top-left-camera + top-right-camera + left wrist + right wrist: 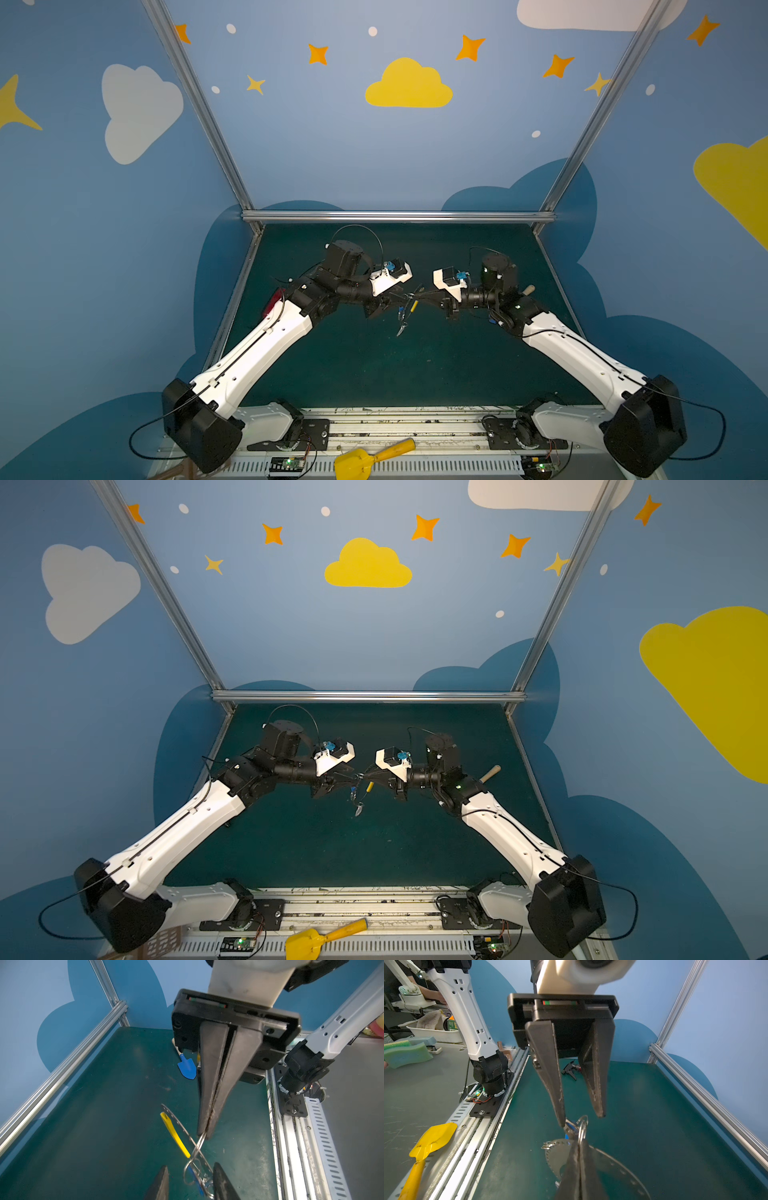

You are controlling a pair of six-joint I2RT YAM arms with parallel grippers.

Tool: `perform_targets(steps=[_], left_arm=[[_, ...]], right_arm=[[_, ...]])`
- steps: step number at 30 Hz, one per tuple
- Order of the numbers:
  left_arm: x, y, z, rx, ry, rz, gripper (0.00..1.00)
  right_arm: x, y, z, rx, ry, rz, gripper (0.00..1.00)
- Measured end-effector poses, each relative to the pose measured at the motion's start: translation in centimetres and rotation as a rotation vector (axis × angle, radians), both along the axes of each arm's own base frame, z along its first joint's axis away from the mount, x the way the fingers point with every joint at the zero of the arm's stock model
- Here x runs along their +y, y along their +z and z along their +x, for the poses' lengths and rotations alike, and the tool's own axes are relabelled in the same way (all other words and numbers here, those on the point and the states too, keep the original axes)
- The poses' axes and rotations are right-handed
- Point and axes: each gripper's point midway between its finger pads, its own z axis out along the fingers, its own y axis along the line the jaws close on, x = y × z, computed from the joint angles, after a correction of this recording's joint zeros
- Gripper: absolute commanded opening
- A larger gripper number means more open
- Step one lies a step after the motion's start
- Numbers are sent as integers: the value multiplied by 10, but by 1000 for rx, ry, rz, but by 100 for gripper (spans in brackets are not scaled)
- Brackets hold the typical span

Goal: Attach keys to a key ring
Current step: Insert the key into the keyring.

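Note:
Both arms meet in mid-air over the green mat. My right gripper (579, 1144) is shut on a small silver split ring (582, 1126); the left wrist view shows its tip (204, 1134) pinching that ring. The key ring (182, 1126), a thin silver hoop with holes and a yellow sleeve (174, 1134), hangs threaded through the split ring. The keys (196, 1178), a blue tag and silver bits, dangle there too, visible in both top views (401, 328) (358, 808). My left gripper (191, 1166) is open, its fingers either side of the keys; one fingertip (562, 1122) is against the blue tag.
A blue toy shovel (187, 1068) lies on the mat under the right arm. A yellow shovel (365, 459) rests on the front rail, and a black spray trigger (571, 1070) lies behind the left gripper. Aluminium frame bars (399, 216) border the mat.

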Motion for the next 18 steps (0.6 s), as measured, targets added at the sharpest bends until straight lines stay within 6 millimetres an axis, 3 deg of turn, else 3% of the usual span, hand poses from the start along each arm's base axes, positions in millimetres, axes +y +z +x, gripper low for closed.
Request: perform_targets(steps=[13, 18], left_arm=[[-9, 3, -7, 29, -67, -54, 32], [-9, 3, -7, 24, -69, -54, 24]], right_arm=[[1, 4, 2, 12, -10, 29, 0], [1, 3, 2, 41, -17, 31, 0]])
